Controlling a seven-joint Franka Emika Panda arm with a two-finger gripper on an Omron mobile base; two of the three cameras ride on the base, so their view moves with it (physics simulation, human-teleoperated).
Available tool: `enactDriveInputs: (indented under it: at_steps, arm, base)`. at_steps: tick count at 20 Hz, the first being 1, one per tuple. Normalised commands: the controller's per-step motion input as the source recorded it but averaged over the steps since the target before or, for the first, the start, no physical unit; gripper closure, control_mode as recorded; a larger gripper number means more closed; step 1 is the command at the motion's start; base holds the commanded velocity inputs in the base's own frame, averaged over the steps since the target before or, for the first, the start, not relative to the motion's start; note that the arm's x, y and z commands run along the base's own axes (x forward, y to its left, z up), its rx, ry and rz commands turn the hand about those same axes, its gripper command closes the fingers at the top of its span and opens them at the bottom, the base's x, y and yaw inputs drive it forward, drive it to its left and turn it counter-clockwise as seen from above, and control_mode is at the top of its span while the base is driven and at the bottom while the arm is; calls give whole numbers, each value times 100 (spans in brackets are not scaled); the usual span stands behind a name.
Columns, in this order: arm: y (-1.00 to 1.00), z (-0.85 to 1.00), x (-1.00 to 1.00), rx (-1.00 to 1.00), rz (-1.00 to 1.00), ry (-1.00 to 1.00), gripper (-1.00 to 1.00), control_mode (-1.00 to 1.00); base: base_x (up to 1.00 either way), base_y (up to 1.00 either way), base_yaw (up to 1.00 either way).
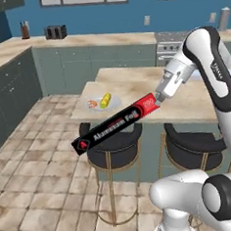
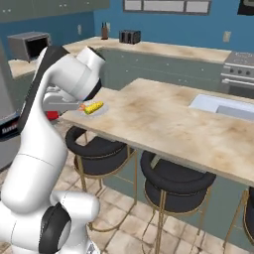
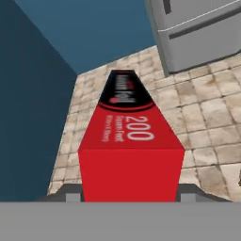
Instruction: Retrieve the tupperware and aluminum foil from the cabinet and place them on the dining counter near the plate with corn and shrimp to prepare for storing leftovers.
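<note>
While my gripper (image 1: 158, 100) clamps only the aluminum foil's (image 1: 113, 124) red end, its length beyond the fingers could lever loose or sweep the plate (image 1: 103, 103).

Toaster (image 1: 55, 32), stove (image 2: 240, 69), sink (image 2: 223, 106)

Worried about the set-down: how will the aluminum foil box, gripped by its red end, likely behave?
The aluminum foil box probably stays stiff: it juts out straight. Gripper holds one end, so it may droop or twist. Flat sides shouldn't roll on the dining counter.
</note>
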Motion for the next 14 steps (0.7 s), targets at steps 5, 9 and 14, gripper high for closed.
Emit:
enactDriveInputs:
  at_steps: [5,9,14]
  arm:
    - [0,0,0,0,0,0,100,100]
    - [0,0,0,0,0,0,100,100]
    - [0,0,38,-1,-28,-21,100,-100]
  base:
    - [86,79,-54]
    - [84,58,-56]
    - [30,11,-21]
